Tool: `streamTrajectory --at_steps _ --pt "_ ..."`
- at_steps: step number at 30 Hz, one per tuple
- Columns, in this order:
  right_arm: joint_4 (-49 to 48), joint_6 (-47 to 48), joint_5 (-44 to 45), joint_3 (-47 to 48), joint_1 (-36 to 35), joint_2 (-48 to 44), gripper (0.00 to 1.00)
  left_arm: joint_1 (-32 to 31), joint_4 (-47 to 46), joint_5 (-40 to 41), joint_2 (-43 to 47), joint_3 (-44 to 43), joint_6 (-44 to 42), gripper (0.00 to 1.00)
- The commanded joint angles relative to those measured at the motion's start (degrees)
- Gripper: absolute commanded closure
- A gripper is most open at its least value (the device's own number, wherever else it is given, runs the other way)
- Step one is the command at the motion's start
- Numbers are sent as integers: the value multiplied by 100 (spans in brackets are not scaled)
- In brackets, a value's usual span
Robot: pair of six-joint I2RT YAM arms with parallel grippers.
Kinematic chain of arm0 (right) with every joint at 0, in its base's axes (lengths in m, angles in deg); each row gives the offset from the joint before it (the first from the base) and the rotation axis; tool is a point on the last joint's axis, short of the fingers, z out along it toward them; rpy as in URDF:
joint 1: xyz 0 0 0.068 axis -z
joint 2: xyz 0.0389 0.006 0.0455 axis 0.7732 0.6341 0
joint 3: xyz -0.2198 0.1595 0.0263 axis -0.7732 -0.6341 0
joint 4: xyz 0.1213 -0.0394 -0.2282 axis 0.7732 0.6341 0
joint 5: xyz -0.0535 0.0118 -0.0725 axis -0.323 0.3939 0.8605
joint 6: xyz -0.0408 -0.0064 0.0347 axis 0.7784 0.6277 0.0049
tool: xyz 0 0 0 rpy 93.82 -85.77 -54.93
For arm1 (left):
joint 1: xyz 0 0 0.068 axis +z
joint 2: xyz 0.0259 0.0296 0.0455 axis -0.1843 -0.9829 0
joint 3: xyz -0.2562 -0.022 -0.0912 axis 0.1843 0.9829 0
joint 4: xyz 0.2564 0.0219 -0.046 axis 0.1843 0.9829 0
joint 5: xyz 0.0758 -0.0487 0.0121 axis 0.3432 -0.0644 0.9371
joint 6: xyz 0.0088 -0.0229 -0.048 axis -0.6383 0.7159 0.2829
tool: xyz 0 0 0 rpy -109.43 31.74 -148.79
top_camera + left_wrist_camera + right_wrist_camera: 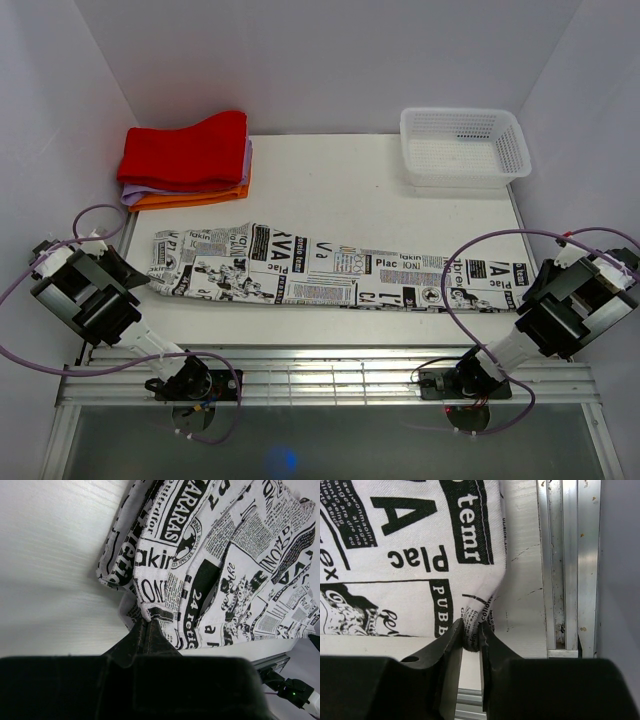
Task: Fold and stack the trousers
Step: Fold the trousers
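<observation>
The trousers (pixel 330 268), white with black newspaper print, lie stretched flat across the table from left to right. My left gripper (pixel 140 280) is shut on the trousers' left end; the left wrist view shows its jaws pinching a corner of the cloth (pixel 150 616). My right gripper (pixel 527 290) is shut on the right end; the right wrist view shows a fold of the printed cloth (pixel 472 630) squeezed between the two fingers, close to the table's aluminium edge rail (pixel 570 565).
A stack of folded red, purple and orange cloths (pixel 188 158) lies at the back left. A white plastic basket (pixel 463 146) stands at the back right. An aluminium rail (pixel 330 365) runs along the near edge.
</observation>
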Motion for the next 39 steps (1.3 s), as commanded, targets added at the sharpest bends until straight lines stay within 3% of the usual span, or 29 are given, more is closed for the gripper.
streamTrajectory --at_steps 1,4,12,18,20,21,29,32,39 --pt "-102 -206 -121 154 54 -199 79 58 -205 -197 135 30 -93 100" --pt "-41 -241 -279 110 45 -146 92 66 -214 -215 135 39 -93 100" --pt "232 -461 -685 -22 -25 -138 92 66 -214 -206 117 12 -75 100" --pt "-57 -619 -237 -320 -34 196 72 66 -214 -233 108 -23 -31 100" --pt "-320 -690 -140 -426 -26 197 55 66 -196 -233 126 -32 -40 100" --pt "-417 -698 -52 -487 -34 179 51 66 -188 -233 126 -32 -40 100" --pt "-726 -725 204 -655 -34 311 44 66 -143 -198 100 -111 -58 100" --pt "-699 -742 265 -690 -34 293 29 66 -143 -171 91 -155 -58 100" --pt "-1059 -532 1011 -979 -34 258 22 66 23 -153 74 -751 -189 100"
